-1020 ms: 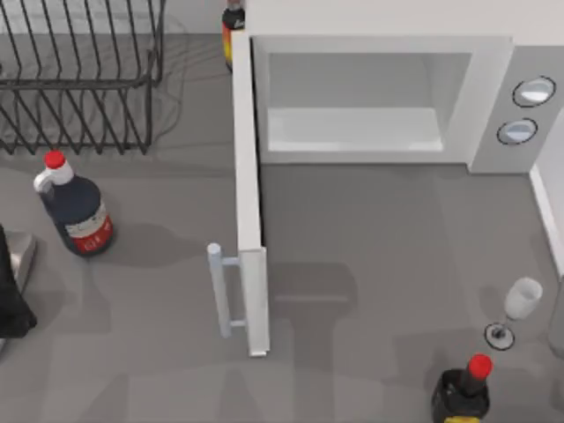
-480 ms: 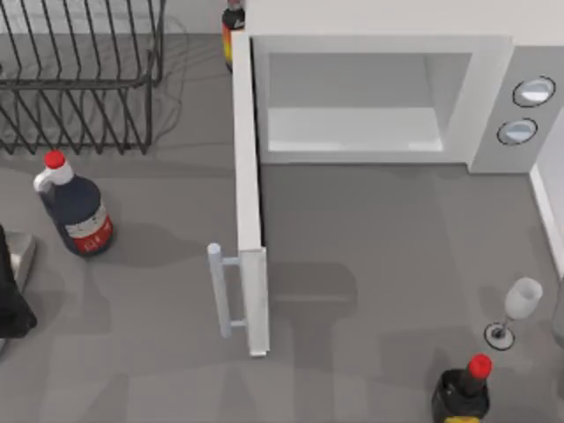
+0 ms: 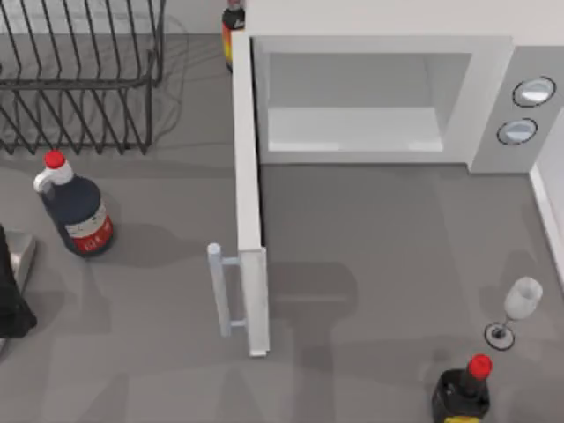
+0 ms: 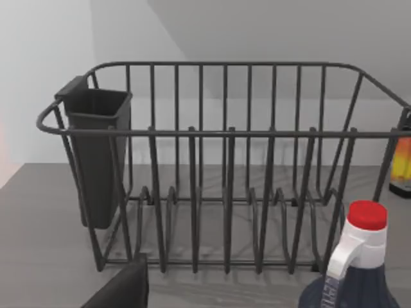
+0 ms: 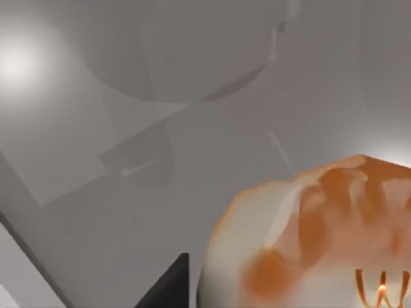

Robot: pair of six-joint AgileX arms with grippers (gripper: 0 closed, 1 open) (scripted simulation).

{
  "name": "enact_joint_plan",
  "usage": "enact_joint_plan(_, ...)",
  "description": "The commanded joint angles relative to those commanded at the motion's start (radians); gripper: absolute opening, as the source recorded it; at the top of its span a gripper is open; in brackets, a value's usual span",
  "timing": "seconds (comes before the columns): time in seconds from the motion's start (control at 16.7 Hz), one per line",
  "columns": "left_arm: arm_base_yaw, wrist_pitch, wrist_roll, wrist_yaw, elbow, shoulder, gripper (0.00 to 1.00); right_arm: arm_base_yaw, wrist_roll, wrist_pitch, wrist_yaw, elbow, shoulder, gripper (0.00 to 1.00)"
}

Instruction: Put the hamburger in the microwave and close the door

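Note:
The microwave [image 3: 493, 88] stands at the back right, its pale cavity open to view. The door [image 3: 249, 203] is swung fully open and juts toward the front, with its bar handle [image 3: 218, 289] on the left side. The hamburger [image 5: 308, 237], a pale bun with orange patches, looms close in the right wrist view, and a dark part of my right gripper [image 5: 164, 285] lies right beside it. My left gripper [image 4: 125, 289] is parked at the table's left edge [image 3: 9, 304], near the wire rack.
A black wire dish rack [image 3: 79, 79] with a dark cup [image 4: 96, 154] fills the back left. In front of it is a dark red-capped bottle [image 3: 75, 207]. A wine glass [image 3: 520, 304] and another red-capped bottle [image 3: 463, 392] stand front right. A third bottle [image 3: 232, 26] is behind the door hinge.
The grey part of my right arm at the top view's right edge has slid out of the picture. Everything else stays put.

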Motion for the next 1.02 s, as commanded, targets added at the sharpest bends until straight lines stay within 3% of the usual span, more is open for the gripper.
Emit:
enact_joint_plan(0.54, 0.000, 0.000, 0.000, 0.000, 0.000, 0.000, 1.00, 0.008, 0.024, -0.010, 0.012, 0.046, -0.016, 0.00)
enact_joint_plan(1.02, 0.000, 0.000, 0.000, 0.000, 0.000, 0.000, 1.00, 0.131, 0.343, 0.423, 0.188, 0.159, 0.162, 0.00)
